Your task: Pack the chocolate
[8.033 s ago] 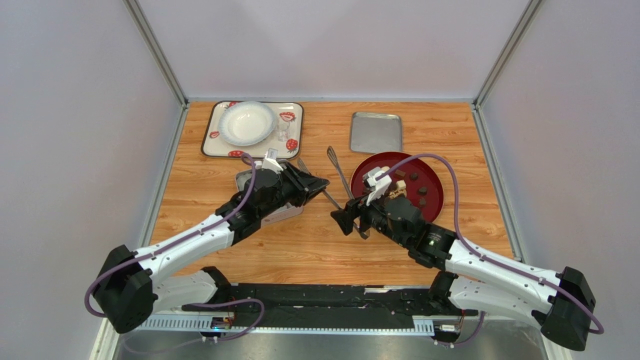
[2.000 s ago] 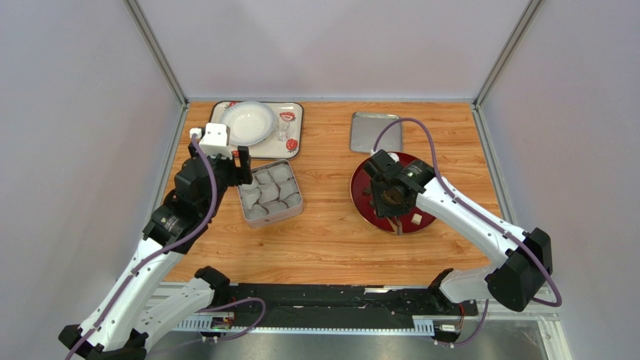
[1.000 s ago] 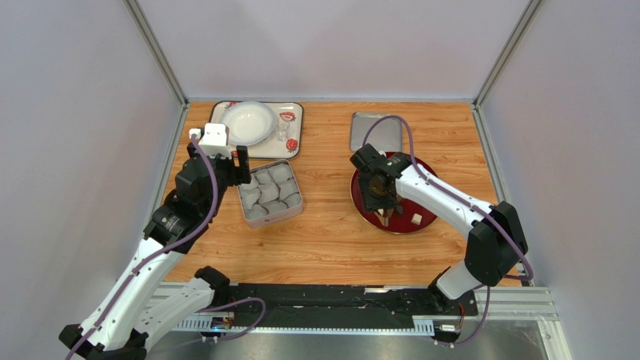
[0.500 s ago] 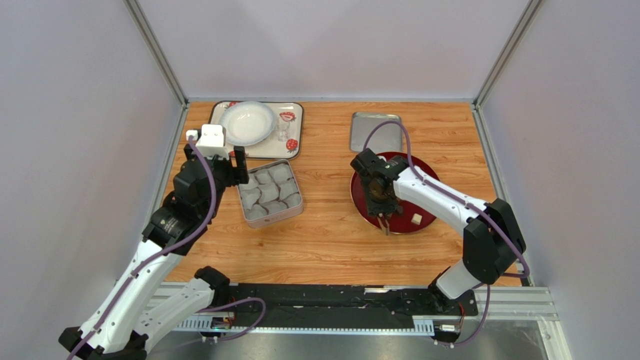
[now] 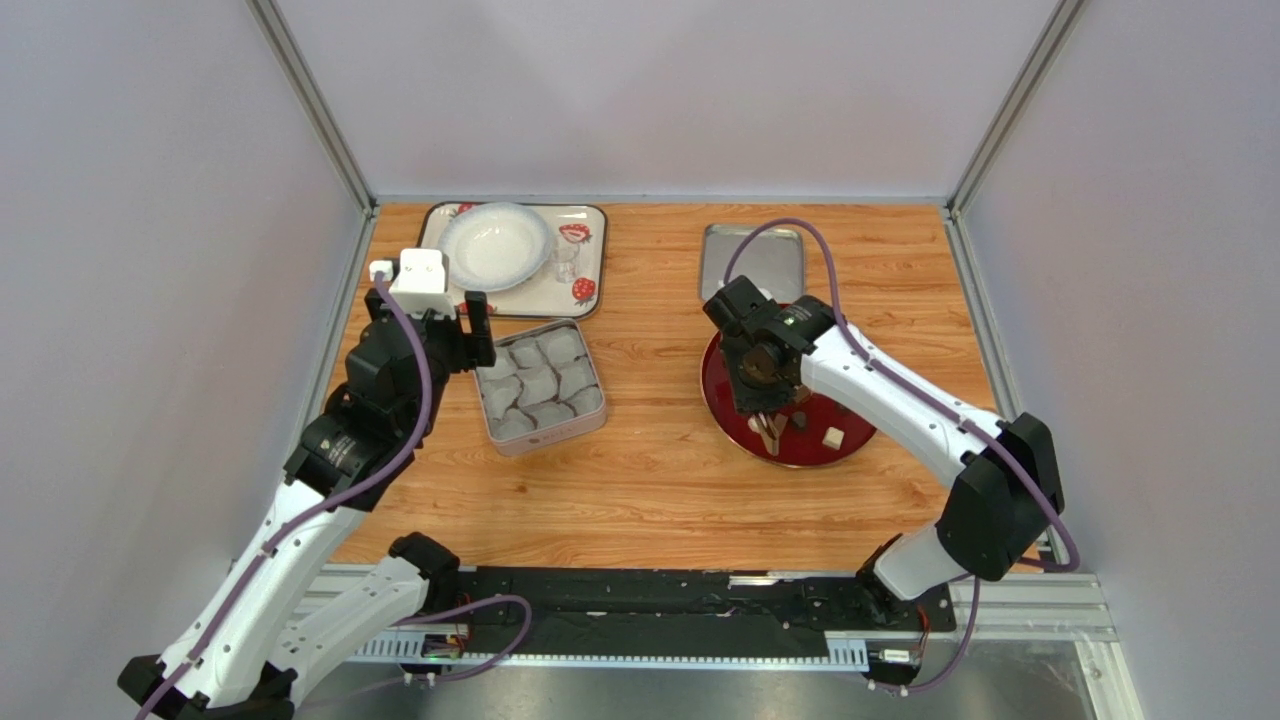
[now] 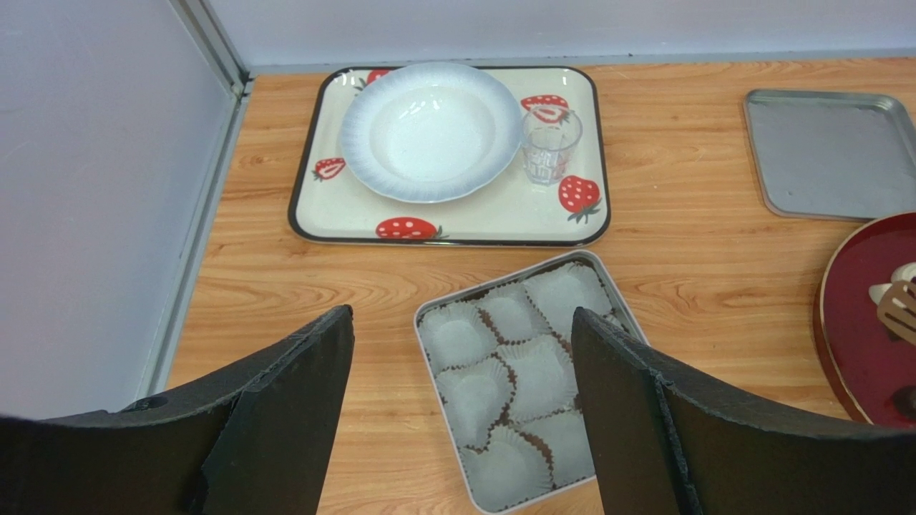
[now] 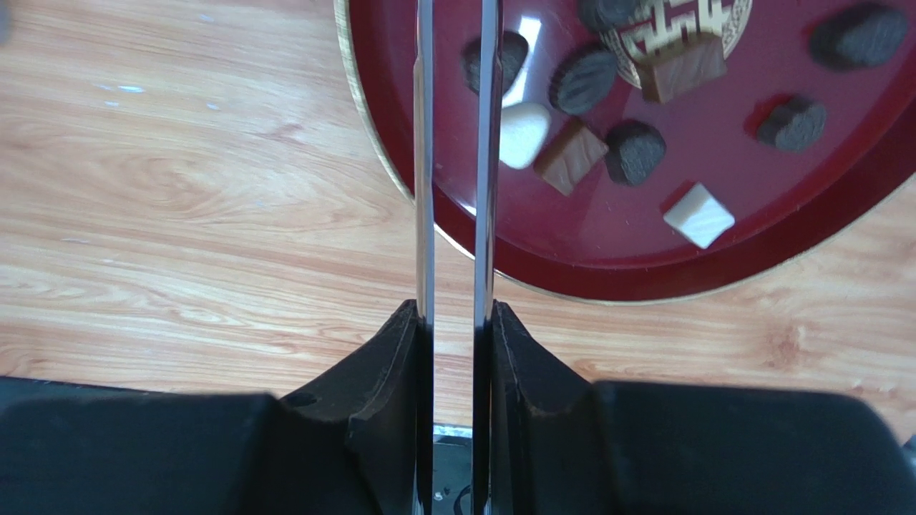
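The chocolate [image 7: 634, 150] lies as several dark, brown and cream-white pieces on a red plate [image 7: 602, 274], seen at centre right in the top view as the red plate [image 5: 857, 393]. My right gripper [image 7: 454, 311] is shut on metal tongs [image 7: 487, 193], whose two blades reach over the plate's left part. Their tips run out of the wrist view, so I cannot tell whether they hold a piece. The open tin [image 5: 538, 387] holds grey paper cups with no pieces in them. My left gripper [image 6: 462, 313] hangs open above the tin [image 6: 527, 386], at its left edge.
A strawberry-print tray [image 5: 436, 293] at the back left carries a white bowl [image 5: 493, 245] and a small glass [image 5: 564, 267]. A flat silver lid [image 5: 751, 263] lies behind the red plate. Grey walls close in the table on three sides.
My right gripper has squeezed the tongs' blades closer together and shifted a little toward the back right over the plate. The left arm has risen and moved left, opening its gripper.
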